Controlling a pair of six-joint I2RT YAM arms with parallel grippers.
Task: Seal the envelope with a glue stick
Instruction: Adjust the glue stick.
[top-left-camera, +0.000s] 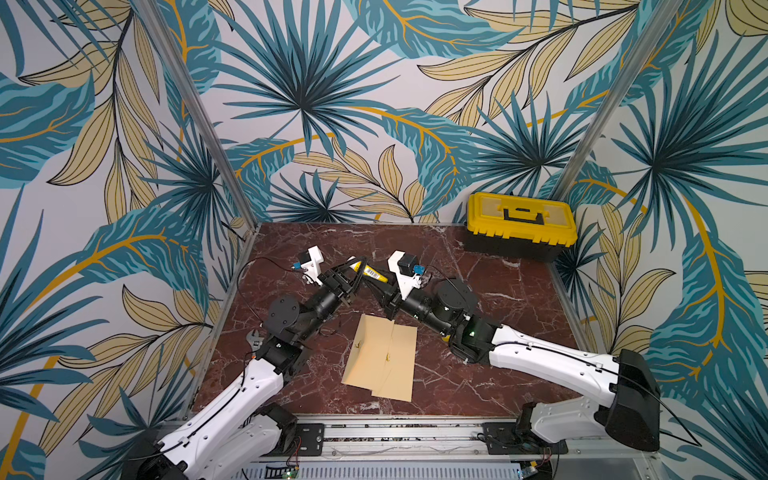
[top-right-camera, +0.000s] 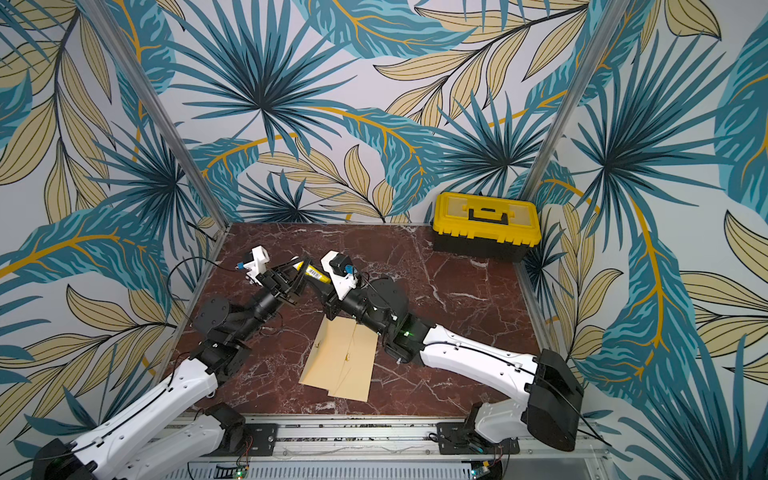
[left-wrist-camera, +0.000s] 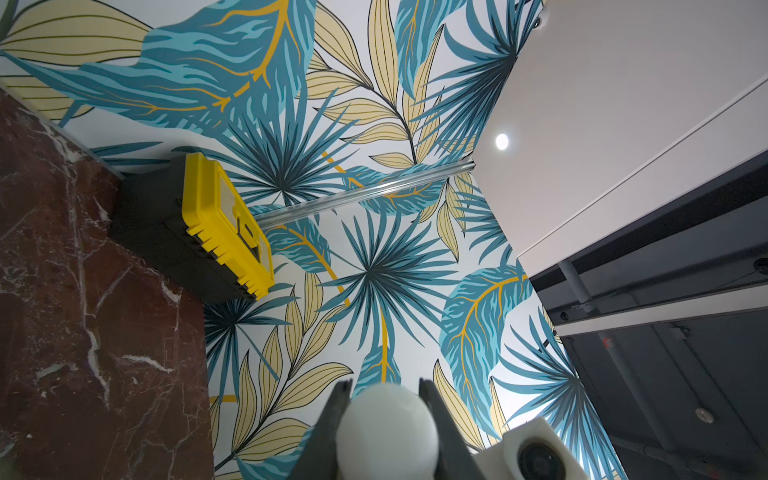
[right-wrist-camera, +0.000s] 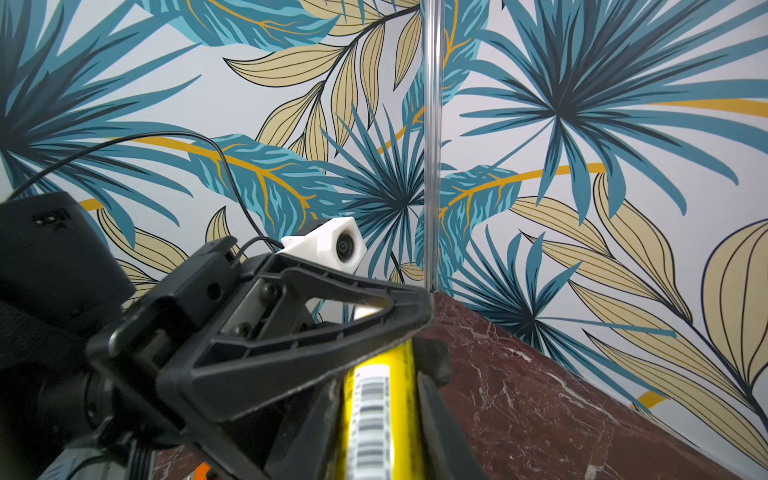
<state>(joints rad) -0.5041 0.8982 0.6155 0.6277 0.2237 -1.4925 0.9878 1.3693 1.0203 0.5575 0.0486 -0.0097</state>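
- Yellow plastic: the glue stick is held off the desk. It slants over the desk's far middle, where the two arms' tips meet.
- The right pincer is narrow, with its fingers lying tight along both sides of the glue stick's labelled body.
- The left pincer is narrow too. It is clamped on the glue stick's rounded white end, which fills the gap between its fingers.
- In the right wrist view, a black finger of the left pincer crosses in front of the glue stick and hides its far end. The left arm's white camera sits just behind that finger.
- The label is white with a black barcode. Any print beside it is too blurred to read.
- A tan envelope lies flat on the desk, nearer the arm bases and well apart from the glue stick.
- A tapered part of the envelope, seemingly the flap, is spread toward the left arm, and a few small dark-yellow marks show on the paper.
- In both top views the right arm's black wrist overhangs the envelope's far edge.
- A toolbox with a yellow lid, black body and black handle stands in the far right corner against the wall, well apart from both pincers.
- A grey wrench head pokes out beside the left arm at the desk's left edge, and the arm covers the rest of it.
- The desk is red-brown marble with white veins, and teal and beige leaf wallpaper covers the walls around it.
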